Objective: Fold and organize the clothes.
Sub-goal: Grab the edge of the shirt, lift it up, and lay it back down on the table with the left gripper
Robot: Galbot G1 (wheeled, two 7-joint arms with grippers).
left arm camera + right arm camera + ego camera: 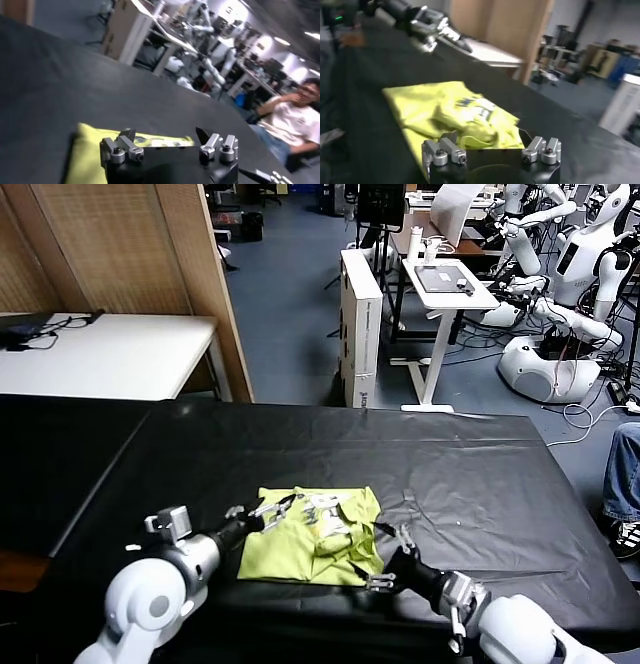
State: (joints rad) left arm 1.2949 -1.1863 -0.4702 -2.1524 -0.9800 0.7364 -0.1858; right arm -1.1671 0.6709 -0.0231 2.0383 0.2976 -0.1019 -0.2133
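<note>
The lime T-shirt (pixel 312 536) is lying bunched in a rough fold on the black counter (pixel 480 474), right between both grippers. Left gripper (pixel 277 509) is hanging over its edge, jaws spread, gripping nothing; right gripper (pixel 393 556) is the same at the opposite edge. It's looking light and floppy (will probably sag), so I'd pinch a hem or corner.

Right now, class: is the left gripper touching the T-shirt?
Cannot tell. In the head view the left gripper, jaws open, meets the T-shirt edge; no view plainly shows contact or gap.
</note>
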